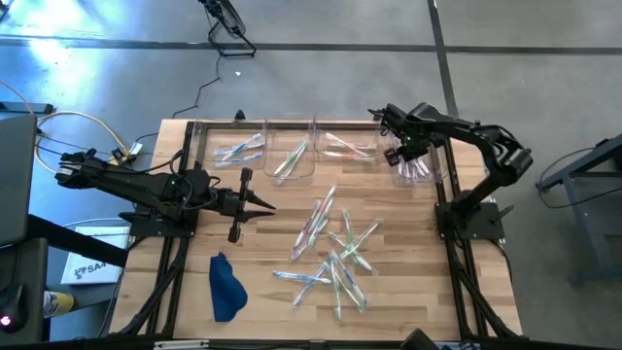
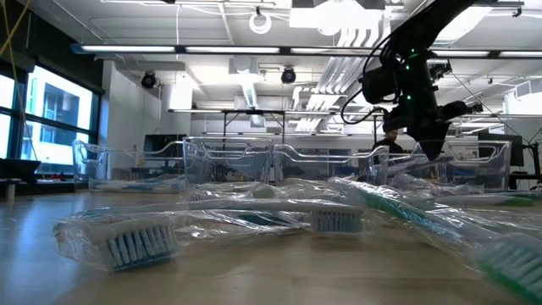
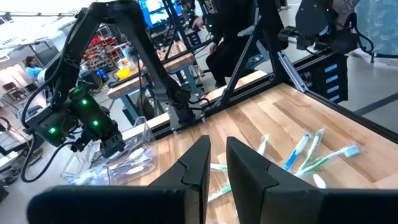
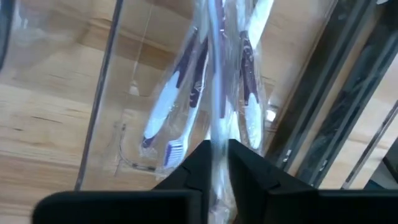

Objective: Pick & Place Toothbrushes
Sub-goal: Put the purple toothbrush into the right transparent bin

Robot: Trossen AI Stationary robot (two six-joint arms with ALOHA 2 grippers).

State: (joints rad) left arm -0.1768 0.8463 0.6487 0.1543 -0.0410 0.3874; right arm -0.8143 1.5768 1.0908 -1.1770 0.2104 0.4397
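**Right gripper over the far-right bin, wrapper between its fingers**

Over the upper right of the high view, the right gripper (image 1: 403,154) hangs above the rightmost clear plastic bin (image 1: 420,173). Its wrist view shows a glossy wrapped toothbrush (image 4: 219,134) running down into the narrow slot between the two dark fingers (image 4: 186,171), which pinch it lightly. Below it, inside the bin, lie whitish-purple toothbrushes (image 4: 171,109), slim, with rounded handles and crinkled clear wrap.

Four bins stand in a row along the table's far edge, thin-walled, rectangular, transparent. The leftmost bin (image 1: 239,151) holds bluish brushes, the next bin (image 1: 292,161) greenish ones, the third bin (image 1: 345,148) pinkish ones.

Centre and lower centre of the high view: a loose pile of toothbrushes (image 1: 335,255) lies scattered and crossed on the pale wooden plank table (image 1: 408,233), handles blue, green and pink. Low view shows white bristle heads under wrinkled film.

Left gripper (image 1: 264,205) sits left of the pile, above bare wood, its fingers (image 3: 198,163) nearly together, grasping nothing.

Lower left: a crumpled dark blue cloth (image 1: 226,287) on the table.
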